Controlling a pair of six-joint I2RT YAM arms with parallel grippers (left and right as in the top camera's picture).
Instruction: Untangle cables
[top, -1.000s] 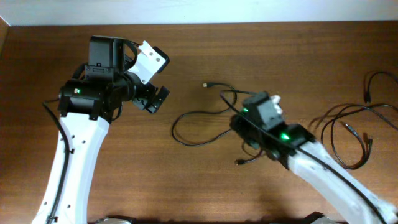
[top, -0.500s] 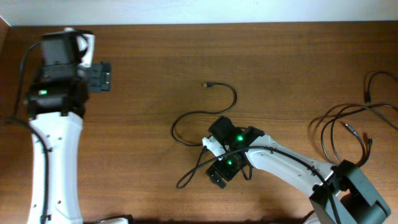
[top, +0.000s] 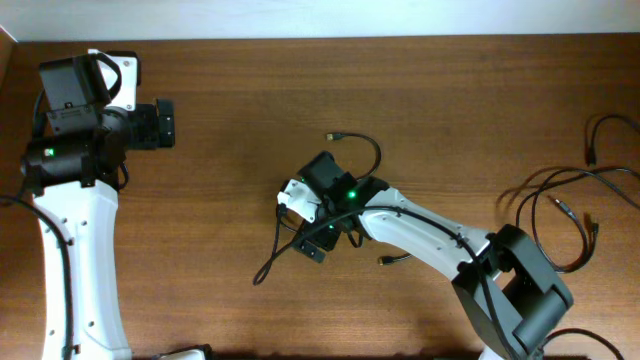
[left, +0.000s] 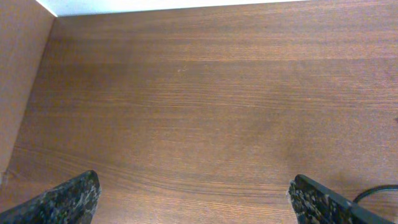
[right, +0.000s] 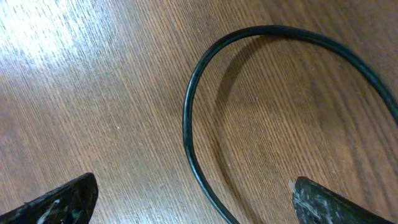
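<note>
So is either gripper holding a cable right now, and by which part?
Nothing is held. The left gripper is open over the table; the right gripper is open above a cable loop, not gripping it.

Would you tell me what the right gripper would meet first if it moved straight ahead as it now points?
Most likely the thin black cable looping on the wooden table, though depth is unclear.

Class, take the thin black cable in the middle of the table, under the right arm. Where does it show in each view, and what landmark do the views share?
Overhead: the cable loops at the centre of the picture.
Left wrist: only a short black arc at the lower right edge; whether it is this cable, I cannot tell.
Right wrist: a curve across the middle, close up.
Shared landmark: the wooden table.
</note>
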